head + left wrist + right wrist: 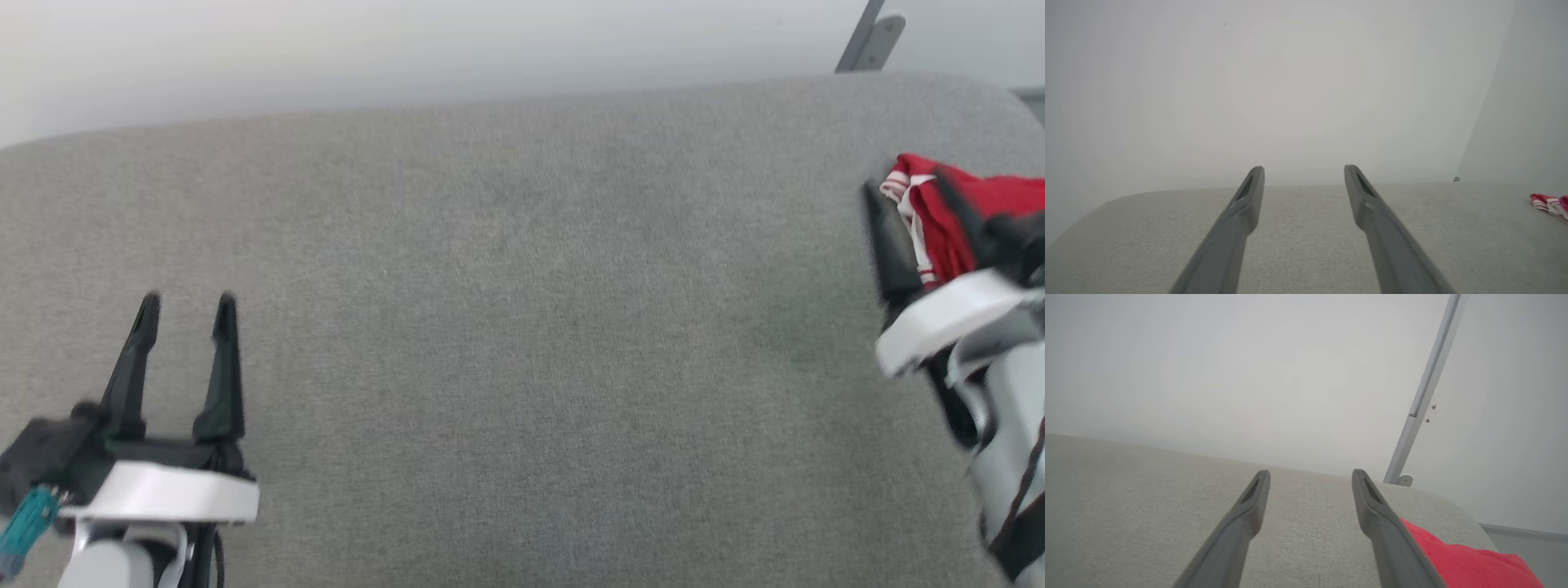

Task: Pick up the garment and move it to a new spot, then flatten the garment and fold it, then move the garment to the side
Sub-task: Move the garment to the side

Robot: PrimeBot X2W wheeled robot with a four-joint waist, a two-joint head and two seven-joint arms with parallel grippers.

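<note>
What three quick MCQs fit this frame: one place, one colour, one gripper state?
1. Where is the garment on the grey surface? A centre; B robot's far right; C robot's far left.
2. What colour is the garment's trim? A blue; B yellow; C white-striped.
3. What is the left gripper doing? A open, empty; B shut on garment; C shut, empty.

Answers:
1 B: it lies bunched at the head view's right edge, beside the right gripper.
2 C: white stripes edge the red cloth.
3 A: its fingers stand apart over bare surface.
</note>
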